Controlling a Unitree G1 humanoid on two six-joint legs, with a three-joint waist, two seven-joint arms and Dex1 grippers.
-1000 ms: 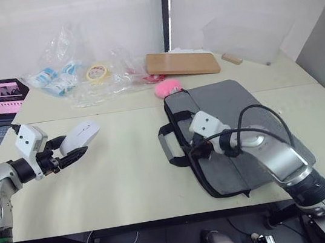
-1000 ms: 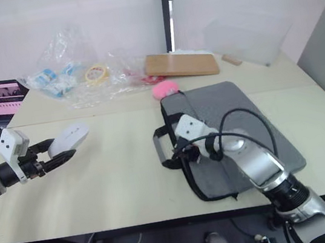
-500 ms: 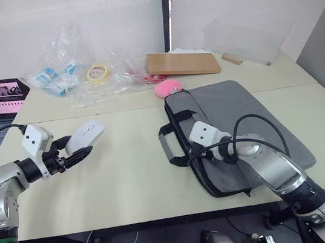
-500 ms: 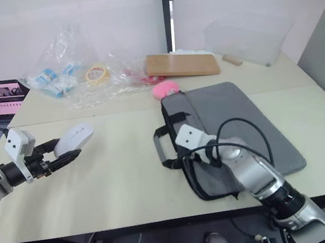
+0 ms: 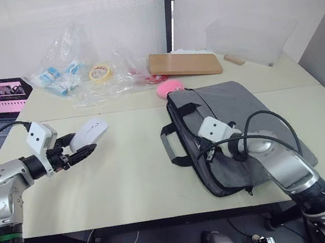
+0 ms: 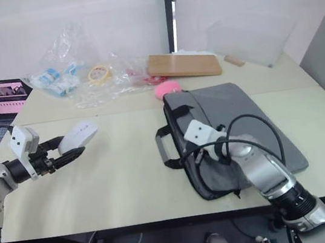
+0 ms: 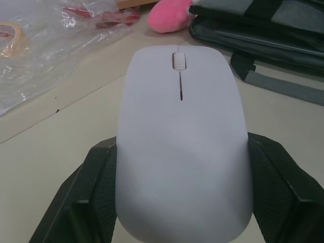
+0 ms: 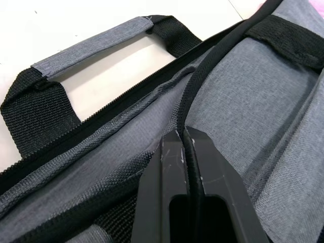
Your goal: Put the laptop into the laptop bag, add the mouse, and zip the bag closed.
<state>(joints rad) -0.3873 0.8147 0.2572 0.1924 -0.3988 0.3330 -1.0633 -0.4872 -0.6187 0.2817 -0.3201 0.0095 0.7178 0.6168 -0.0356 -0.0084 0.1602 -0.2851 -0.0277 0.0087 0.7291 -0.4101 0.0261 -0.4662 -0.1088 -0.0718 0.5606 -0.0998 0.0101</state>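
Holding the mouse [image 5: 92, 131] tight, the left claw [image 5: 80, 145] sits well apart from the laptop bag [image 5: 252, 108], whose open edge the right claw [image 8: 183, 147] pinches.

both arms are silver-grey metal with rounded, tube-like segments and black joint bands. each wrist carries a small white boxy camera block with a few dark dots on its face. thick black cables loop loosely from the wrist back along each forearm. the left gripper [image 5: 80, 153] and right gripper [image 8: 183, 143] have matte black, textured, wedge-shaped fingers with faint pale scuffs.
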